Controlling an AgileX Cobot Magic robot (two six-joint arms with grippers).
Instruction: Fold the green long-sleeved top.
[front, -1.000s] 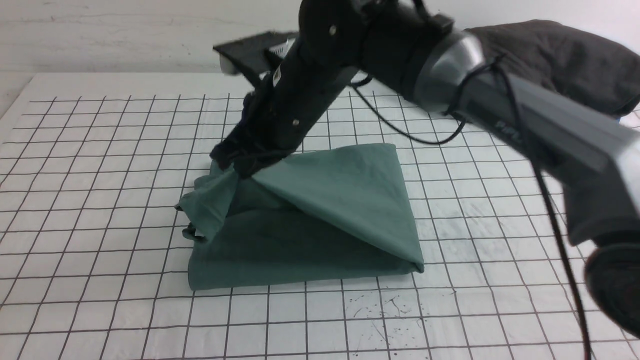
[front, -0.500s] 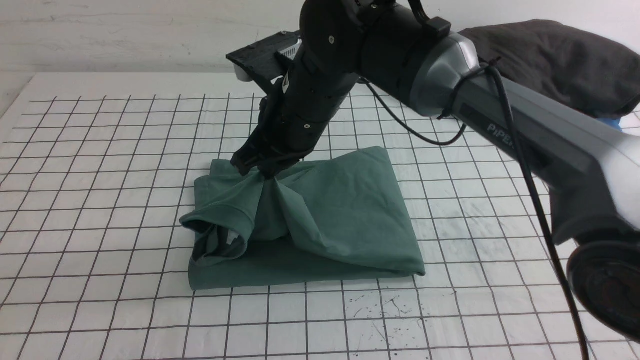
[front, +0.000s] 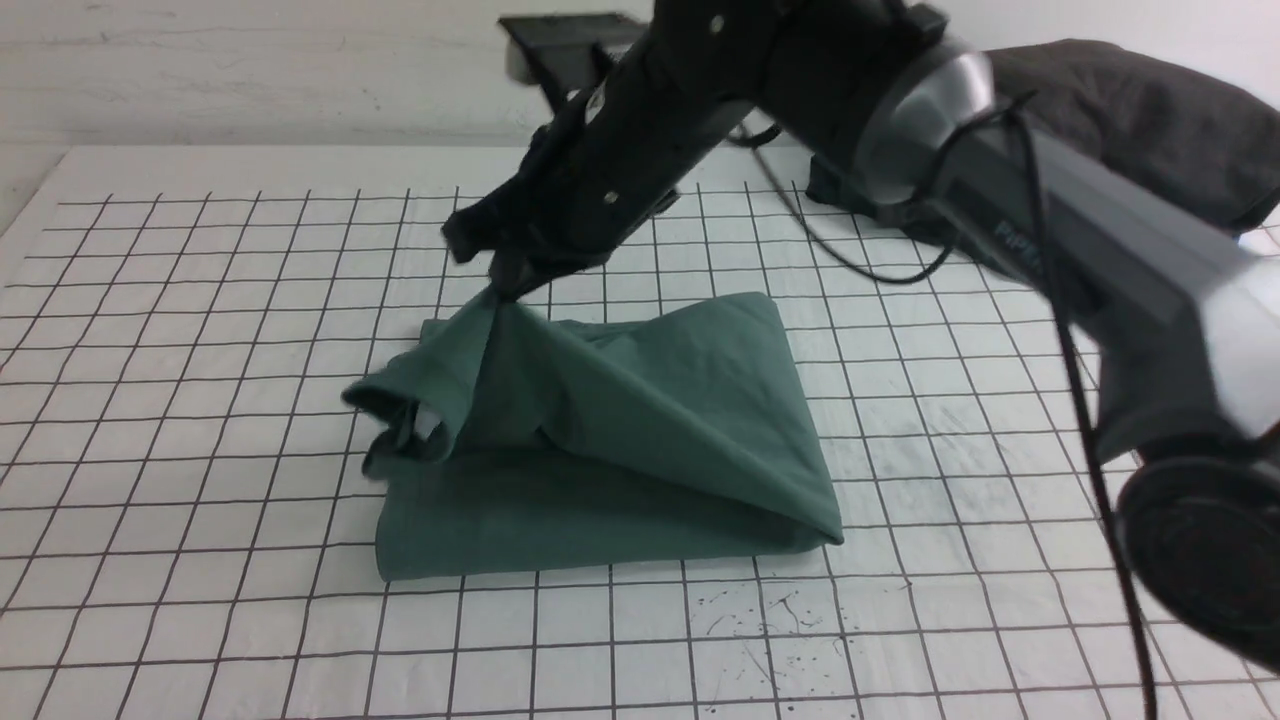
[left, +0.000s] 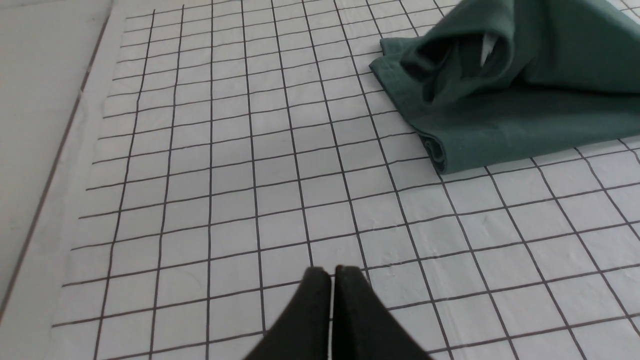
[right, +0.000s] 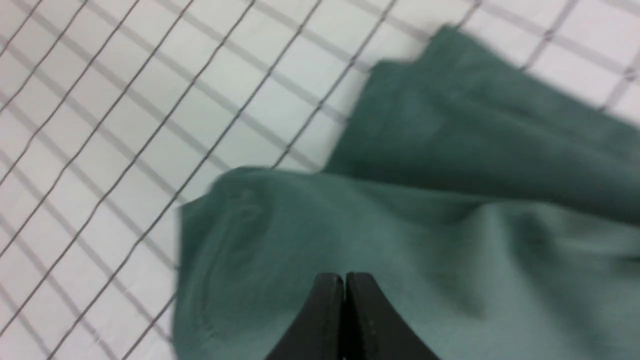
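green long-sleeved top (front: 640, 420): one, folded, mid grid mat (front: 200, 300), one edge raised in a peak
right gripper (front: 497, 285): one, clamped on that peak
left gripper (left: 332, 272): one, jaws together, empty, over bare mat
dark garment (front: 1130, 110): one, far right

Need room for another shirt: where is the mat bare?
Bare: grid mat left of the green top, out to the mat's edge, and the near strip before it. Crowded: far right, by the dark garment; the right claw pinches the top.
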